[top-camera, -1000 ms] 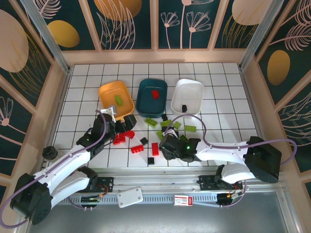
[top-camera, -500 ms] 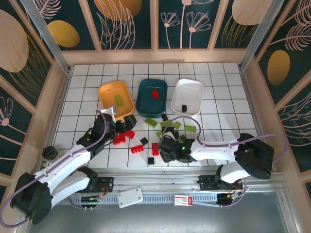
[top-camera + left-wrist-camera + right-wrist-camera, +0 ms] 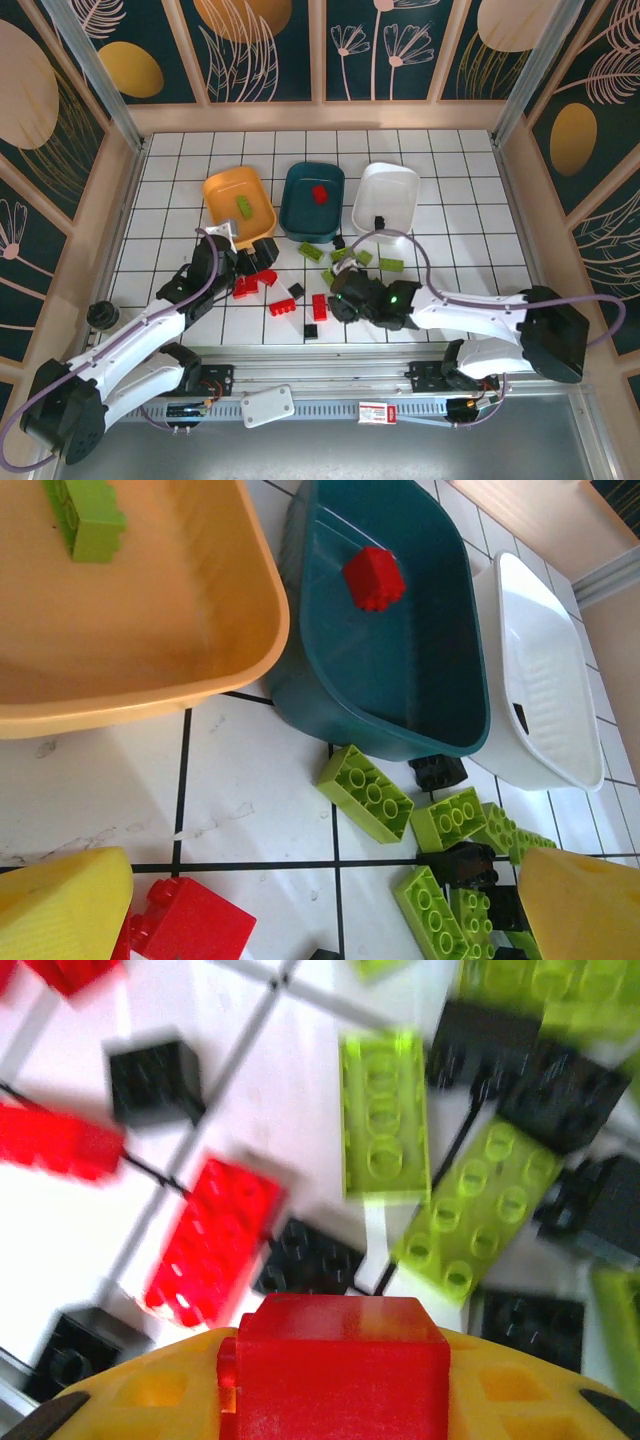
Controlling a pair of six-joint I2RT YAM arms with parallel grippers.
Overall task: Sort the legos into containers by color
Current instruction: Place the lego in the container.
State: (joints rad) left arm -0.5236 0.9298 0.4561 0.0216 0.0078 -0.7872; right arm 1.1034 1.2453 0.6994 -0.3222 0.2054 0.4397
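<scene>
The right gripper (image 3: 335,1355) is clamped on a red brick (image 3: 335,1390) seated between its yellow fingers (image 3: 130,1400). The brick's short side runs side to side across the finger gap, with a flat face toward the right wrist camera. Its stud side cannot be made out. Beyond it on the table (image 3: 470,200) a second red brick (image 3: 215,1240) lies studs up, with its long axis diagonal, among black and lime green legos (image 3: 385,1110). The overhead view places this gripper at the near edge of the loose pile, well apart from the trays. The left gripper (image 3: 320,910) stands wide apart and empty, facing the trays. The left wrist view shows one green brick (image 3: 85,515) in the orange-yellow tray (image 3: 150,695) and one red brick (image 3: 373,577) in the teal tray (image 3: 400,730). The overhead view shows a black brick (image 3: 379,220) in the white tray (image 3: 395,185).
</scene>
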